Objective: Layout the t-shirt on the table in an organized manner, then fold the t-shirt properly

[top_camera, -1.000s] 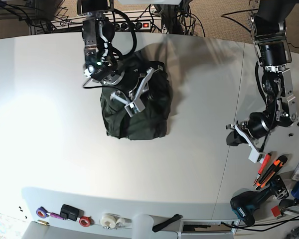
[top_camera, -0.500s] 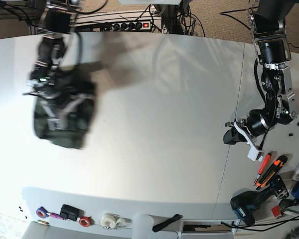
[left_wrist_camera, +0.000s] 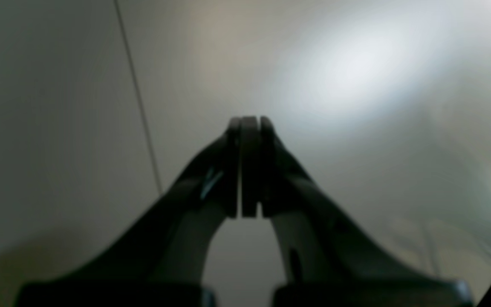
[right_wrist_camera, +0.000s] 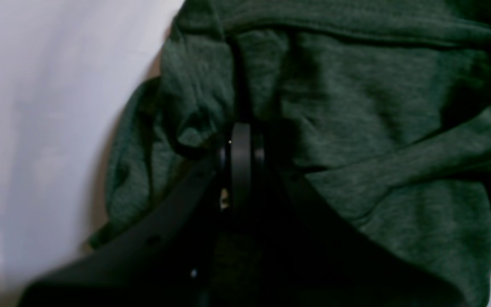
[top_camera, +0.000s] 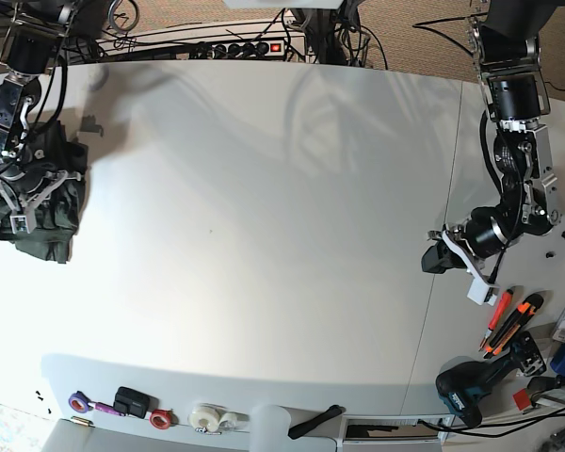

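The dark green t-shirt (top_camera: 40,221) is bunched in a heap at the far left edge of the white table (top_camera: 264,188). My right gripper (top_camera: 21,209) sits on top of the heap. In the right wrist view its jaws are pressed together with a fold of the t-shirt (right_wrist_camera: 356,106) pinched at the right gripper (right_wrist_camera: 241,132). My left gripper (top_camera: 449,257) rests low over the table at the right, next to the thin dark seam (left_wrist_camera: 137,98). The left gripper (left_wrist_camera: 247,128) is shut on nothing.
Orange-handled cutters (top_camera: 510,322) and a black-and-blue drill (top_camera: 471,388) lie at the right front corner. Tape rolls (top_camera: 207,416) and small items (top_camera: 132,403) line the front edge. A power strip (top_camera: 250,45) and cables run behind the table.
My right arm has swung the bunched t-shirt from the table's middle to its far left edge. The left arm has barely moved.
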`<state>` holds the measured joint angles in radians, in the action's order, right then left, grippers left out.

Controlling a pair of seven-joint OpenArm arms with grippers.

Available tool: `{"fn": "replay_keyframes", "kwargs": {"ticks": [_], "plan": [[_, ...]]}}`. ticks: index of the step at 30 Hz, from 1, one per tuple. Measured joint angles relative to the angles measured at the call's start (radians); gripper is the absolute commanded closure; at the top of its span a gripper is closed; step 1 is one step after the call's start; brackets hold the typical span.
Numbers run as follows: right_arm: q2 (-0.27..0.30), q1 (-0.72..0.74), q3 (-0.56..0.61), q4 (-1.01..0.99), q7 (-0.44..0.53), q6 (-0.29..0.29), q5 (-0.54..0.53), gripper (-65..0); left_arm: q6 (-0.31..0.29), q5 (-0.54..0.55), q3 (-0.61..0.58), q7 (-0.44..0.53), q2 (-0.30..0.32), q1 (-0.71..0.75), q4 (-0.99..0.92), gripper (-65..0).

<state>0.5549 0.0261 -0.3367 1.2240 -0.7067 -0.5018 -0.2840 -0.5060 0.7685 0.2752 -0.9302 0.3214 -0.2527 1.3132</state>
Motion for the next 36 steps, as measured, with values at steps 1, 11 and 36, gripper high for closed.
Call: {"fn": "replay_keyframes", "kwargs": {"ticks": [1, 11, 36], "plan": [[0.003, 0.006, 0.0, -0.002, -0.004, 0.0, -0.014, 0.0, -0.027, 0.008, 0.0, 0.004, 0.0, 0.0, 0.0, 0.0], [0.009, 0.123, -0.185, 0.195, 0.02, -0.179, -0.286, 0.0, -0.185, 0.165, 0.07, 0.151, -0.002, -0.042, 0.0, 0.0], [-0.252, -0.813, -0.557, 0.9, -0.337, -0.199, -0.655, 0.0, -0.183, 0.47, 0.599, -0.211, 0.034, 0.897, 0.55, 0.0]]}}
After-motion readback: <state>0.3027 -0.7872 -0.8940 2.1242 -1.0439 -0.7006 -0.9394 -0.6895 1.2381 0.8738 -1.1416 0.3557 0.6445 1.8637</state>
